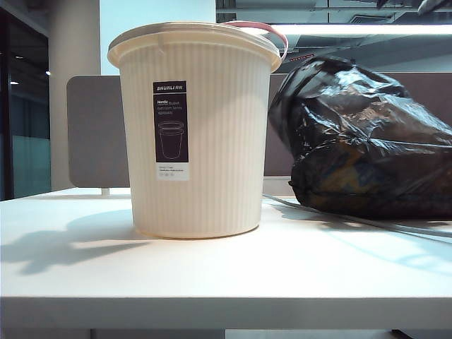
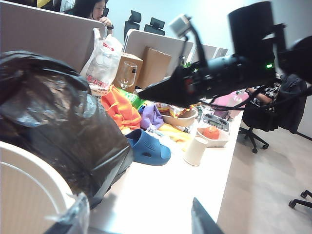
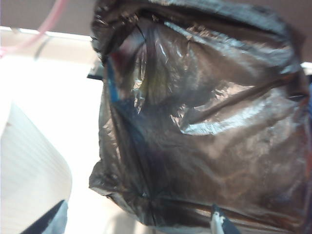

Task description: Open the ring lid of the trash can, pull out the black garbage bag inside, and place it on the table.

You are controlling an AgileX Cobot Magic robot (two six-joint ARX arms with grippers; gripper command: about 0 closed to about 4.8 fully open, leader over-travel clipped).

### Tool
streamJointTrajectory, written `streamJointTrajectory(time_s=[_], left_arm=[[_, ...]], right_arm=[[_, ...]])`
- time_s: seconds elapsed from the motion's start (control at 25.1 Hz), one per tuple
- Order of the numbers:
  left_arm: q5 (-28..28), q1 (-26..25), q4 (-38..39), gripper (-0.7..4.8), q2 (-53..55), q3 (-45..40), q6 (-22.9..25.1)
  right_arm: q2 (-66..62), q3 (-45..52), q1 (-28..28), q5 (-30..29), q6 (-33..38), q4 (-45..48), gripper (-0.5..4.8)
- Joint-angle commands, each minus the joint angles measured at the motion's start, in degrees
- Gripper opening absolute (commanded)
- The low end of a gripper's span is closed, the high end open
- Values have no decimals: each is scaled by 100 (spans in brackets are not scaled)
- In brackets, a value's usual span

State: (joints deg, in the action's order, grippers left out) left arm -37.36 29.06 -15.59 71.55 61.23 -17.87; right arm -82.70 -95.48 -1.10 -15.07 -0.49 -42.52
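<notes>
- The trash can (image 1: 198,134) stands upright on the table (image 1: 212,275), back from the thick front edge, with bare top in front of it and to its left.
- The black garbage bag (image 1: 364,145) lies on the table just right of the can; the exterior view cuts off its right side.
- The ring lid (image 1: 261,30) shows only as a pink arc tilted up behind the can's rim; the rest is hidden.
- Only the right gripper's fingertips appear in the exterior view, at its top right edge.
- The left gripper (image 2: 136,222) hangs near the can's rim and the bag, its fingers (image 2: 204,219) about half open and holding nothing; only the tips show.
- The right gripper (image 3: 136,219) hovers above the bag, fingers (image 3: 219,222) wide apart and empty.
- Beyond the bag, a blue slipper (image 2: 146,148), a paper cup (image 2: 196,150) and clutter crowd the table.
</notes>
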Motion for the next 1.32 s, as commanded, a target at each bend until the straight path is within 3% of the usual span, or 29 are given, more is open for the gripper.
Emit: streamJointTrajectory(time_s=[0.04, 0.4, 0.6, 0.88, 1.32], left_arm=[[-146, 7, -74, 268, -20, 24, -17], [-149, 7, -72, 268, -20, 20, -15], [-299, 4, -63, 268, -22, 20, -15], [-343, 4, 219, 268, -109, 17, 234], [-120, 11, 1285, 268, -289, 17, 1193]], right_arm=[[317, -24, -11, -31, -74, 116, 369], [1025, 94, -9, -50, -278, 247, 360], [1969, 1292, -9, -72, -136, 1263, 328], [3388, 3254, -9, -24, 13, 2391, 323], [4826, 5152, -9, -96, 94, 2977, 304]])
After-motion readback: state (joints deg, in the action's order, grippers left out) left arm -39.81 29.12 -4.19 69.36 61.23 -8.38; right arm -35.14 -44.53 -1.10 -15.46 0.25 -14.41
